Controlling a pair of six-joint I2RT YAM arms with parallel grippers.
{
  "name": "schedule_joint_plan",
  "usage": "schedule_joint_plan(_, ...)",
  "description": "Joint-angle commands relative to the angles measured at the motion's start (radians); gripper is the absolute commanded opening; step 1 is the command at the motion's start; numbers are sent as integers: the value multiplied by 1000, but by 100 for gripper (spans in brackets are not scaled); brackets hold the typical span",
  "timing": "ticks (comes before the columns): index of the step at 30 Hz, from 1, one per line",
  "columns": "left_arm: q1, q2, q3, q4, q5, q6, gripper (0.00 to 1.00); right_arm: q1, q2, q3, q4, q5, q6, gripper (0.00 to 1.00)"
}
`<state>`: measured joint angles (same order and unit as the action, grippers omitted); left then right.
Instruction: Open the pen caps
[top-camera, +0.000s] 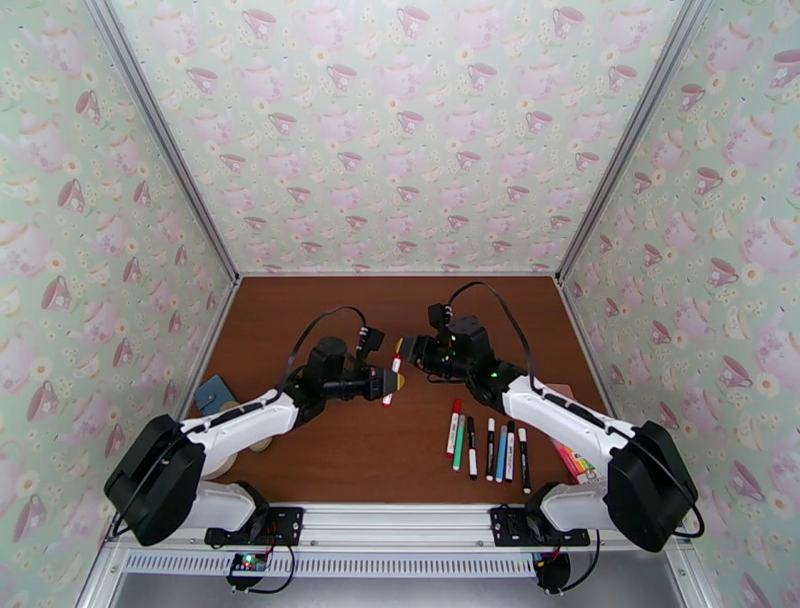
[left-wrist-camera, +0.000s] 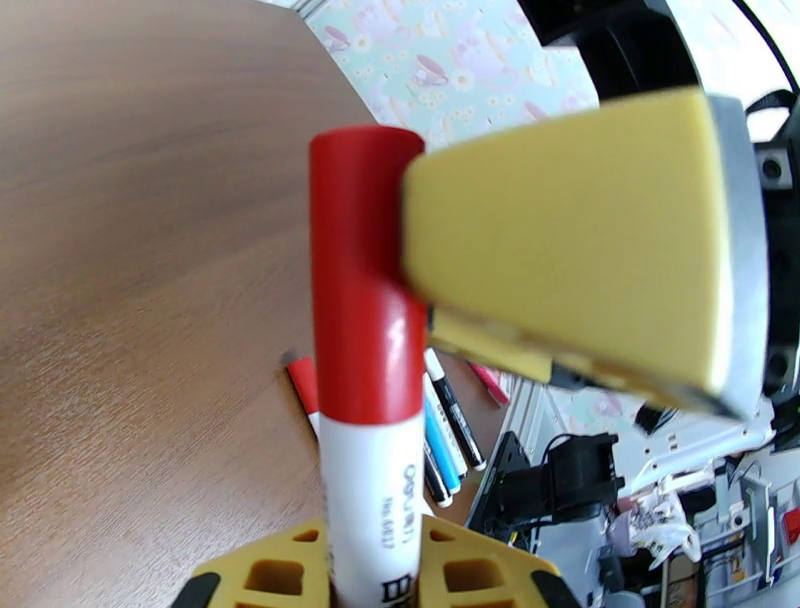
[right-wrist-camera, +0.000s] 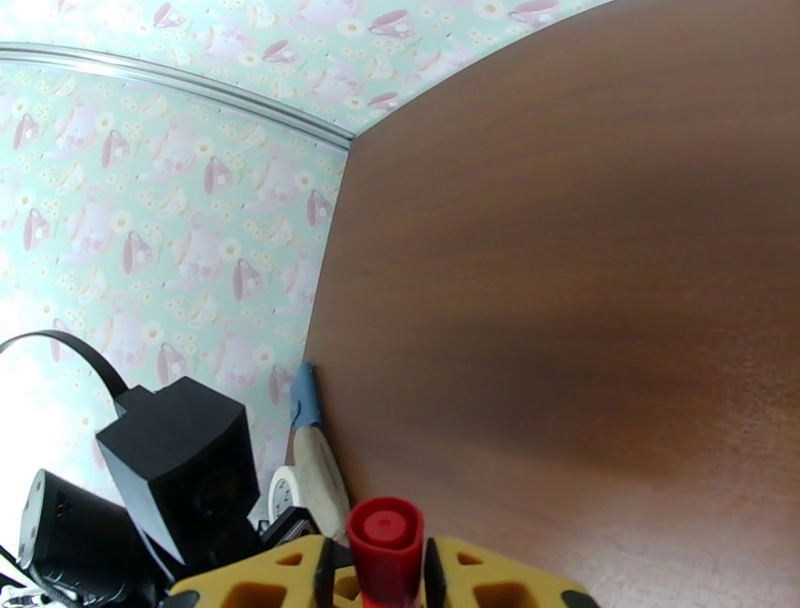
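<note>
Held aloft above mid-table, between the two arms: one slim white-barrelled marker pen (left-wrist-camera: 372, 480) with a glossy red plastic cap (left-wrist-camera: 360, 290). Clamped on the barrel by the left gripper (left-wrist-camera: 365, 575), yellow fingers snug on either side. Pinched at the cap by the right gripper (right-wrist-camera: 383, 572), one yellow pad pressed against the cap's side in the left wrist view. Runs lengthwise from left gripper to right, so probably calls for a straight pull apart along that axis. No gap visible at the cap seam. Lower barrel cut off by the frame edge; printed lettering partly legible. Other markers (top-camera: 488, 448) in a row on the brown wooden table (top-camera: 300, 450), nearer the right arm.
</note>
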<state>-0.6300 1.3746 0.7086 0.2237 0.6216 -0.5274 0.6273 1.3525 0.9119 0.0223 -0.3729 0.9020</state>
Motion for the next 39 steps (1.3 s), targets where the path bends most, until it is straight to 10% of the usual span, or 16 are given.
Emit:
schedule_joint_plan(1, -4, -31, 10, -75, 42, 85, 11, -8, -17, 50, -84, -68, -29, 37)
schedule_joint_plan(39, -95, -22, 69, -196, -151, 144, 7, 10, 64, 52, -96, -87, 23, 29)
